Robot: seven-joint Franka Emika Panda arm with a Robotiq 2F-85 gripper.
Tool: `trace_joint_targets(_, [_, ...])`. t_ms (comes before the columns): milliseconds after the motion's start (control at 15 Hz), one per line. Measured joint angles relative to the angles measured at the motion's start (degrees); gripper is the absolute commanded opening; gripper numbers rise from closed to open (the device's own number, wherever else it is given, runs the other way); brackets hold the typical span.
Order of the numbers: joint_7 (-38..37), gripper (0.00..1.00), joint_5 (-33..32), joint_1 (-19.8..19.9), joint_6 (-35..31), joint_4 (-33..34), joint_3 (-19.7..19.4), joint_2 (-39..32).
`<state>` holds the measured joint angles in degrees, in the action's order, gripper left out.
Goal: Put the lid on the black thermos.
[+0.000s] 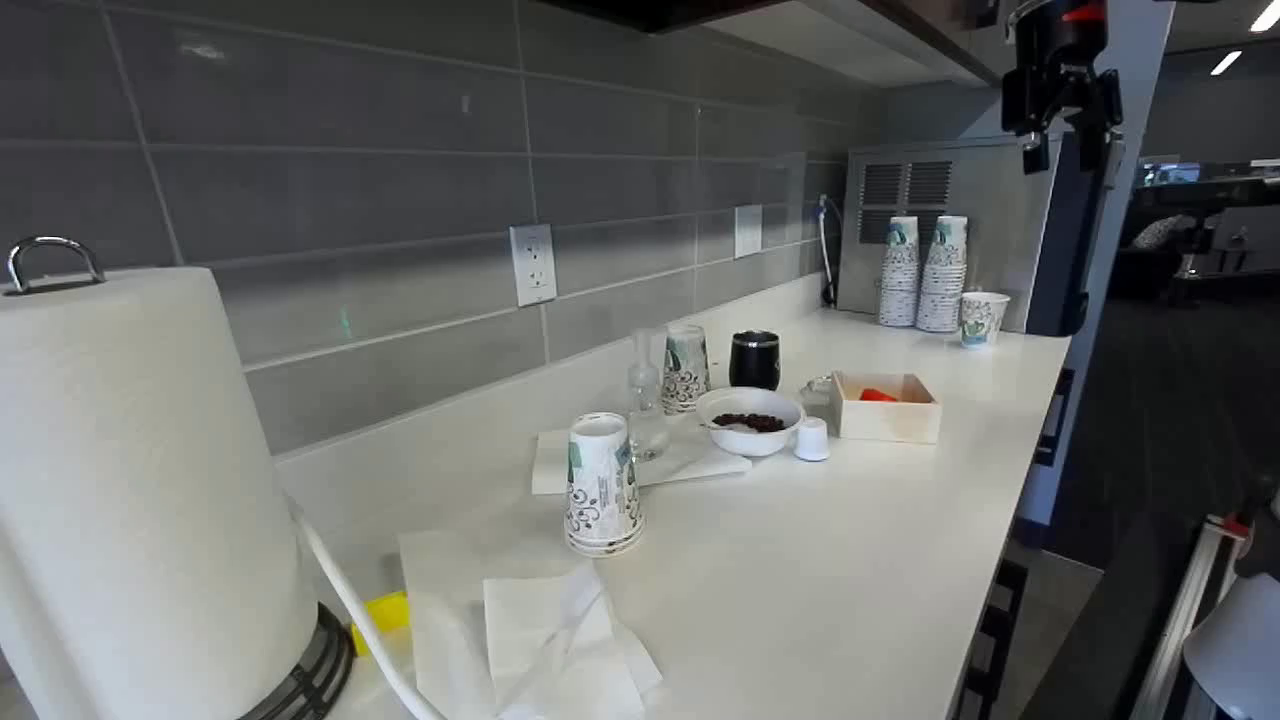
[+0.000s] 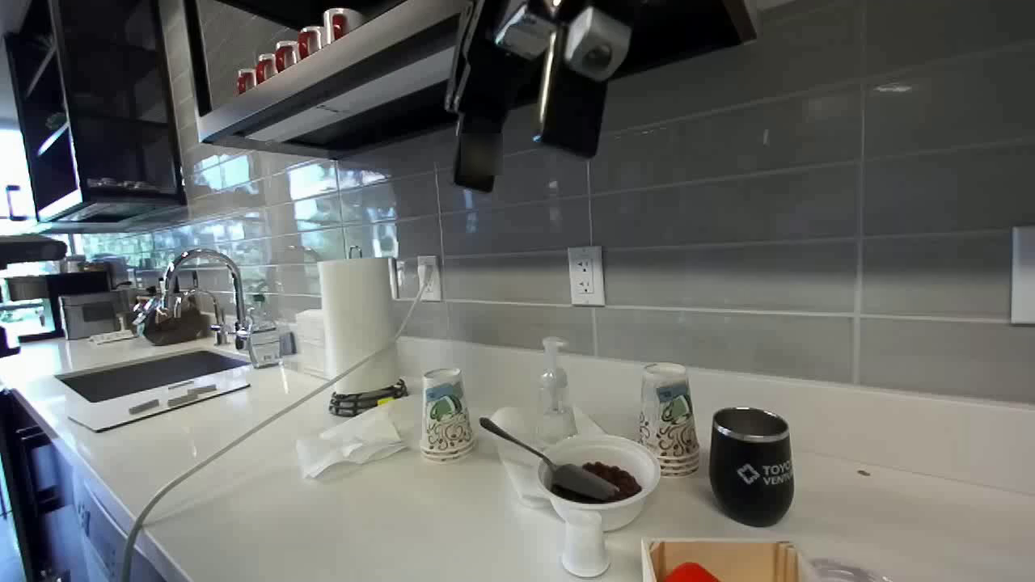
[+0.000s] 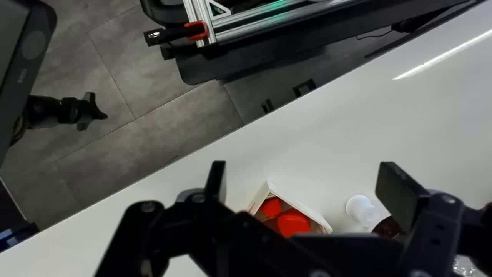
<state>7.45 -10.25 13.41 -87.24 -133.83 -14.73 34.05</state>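
The black thermos stands upright on the white counter near the wall, with a metallic rim. It also shows in an exterior view, where its top is open and white lettering is on its side. A clear, lid-like piece lies between the thermos and the wooden box; its edge also shows in an exterior view. My gripper is high above the counter, well apart from both. In the wrist view the gripper is open with nothing between its fingers. The thermos is out of sight there.
A wooden box holds red things. A white bowl with dark contents and a spoon stands beside a small white cup. Stacked paper cups, a clear pump bottle and a paper towel roll stand along the wall.
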Motion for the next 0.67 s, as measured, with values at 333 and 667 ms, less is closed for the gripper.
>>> trace_joint_targets(333, [0.0,1.0,0.0,0.0,-0.02,0.01,0.0,0.01])
trace_joint_targets(667, [0.0,1.0,0.37,-0.32,-1.64,0.62,-0.25,-2.62])
